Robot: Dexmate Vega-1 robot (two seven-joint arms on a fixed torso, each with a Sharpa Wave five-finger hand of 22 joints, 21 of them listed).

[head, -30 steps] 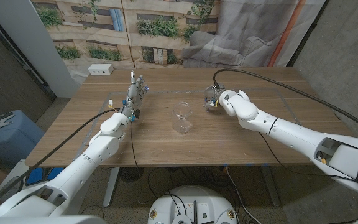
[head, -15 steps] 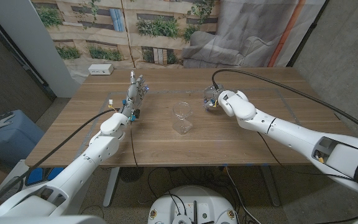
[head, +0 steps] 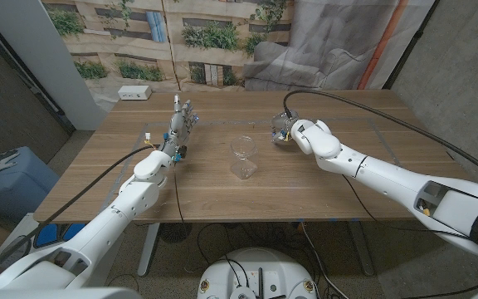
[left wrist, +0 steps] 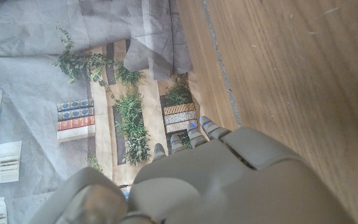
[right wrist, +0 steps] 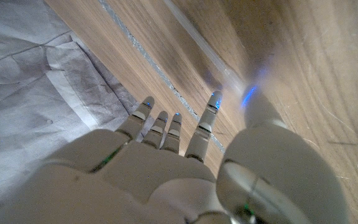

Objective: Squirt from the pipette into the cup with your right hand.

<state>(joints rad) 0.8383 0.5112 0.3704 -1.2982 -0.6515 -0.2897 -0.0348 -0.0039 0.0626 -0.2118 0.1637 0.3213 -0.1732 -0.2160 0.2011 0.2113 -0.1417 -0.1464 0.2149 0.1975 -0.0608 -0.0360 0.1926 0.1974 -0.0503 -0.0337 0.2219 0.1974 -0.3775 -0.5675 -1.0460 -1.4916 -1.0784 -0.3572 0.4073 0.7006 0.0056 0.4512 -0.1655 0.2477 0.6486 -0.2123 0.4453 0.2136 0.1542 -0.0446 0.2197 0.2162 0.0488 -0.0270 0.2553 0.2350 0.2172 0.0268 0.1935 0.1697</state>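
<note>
The right wrist view shows a thin clear pipette [right wrist: 205, 52] flat on the table [head: 322, 187] just beyond the right hand [right wrist: 185, 162], whose fingers [right wrist: 207, 121] are spread and empty. In the head view, the right hand [head: 287, 131] sits right of the clear cup [head: 243, 157] at mid-table. The left hand [head: 181, 124] stands far left, fingers straight, holding nothing.

Head view high over the table [head: 222, 178], wrist views close, sharing its wood
</note>
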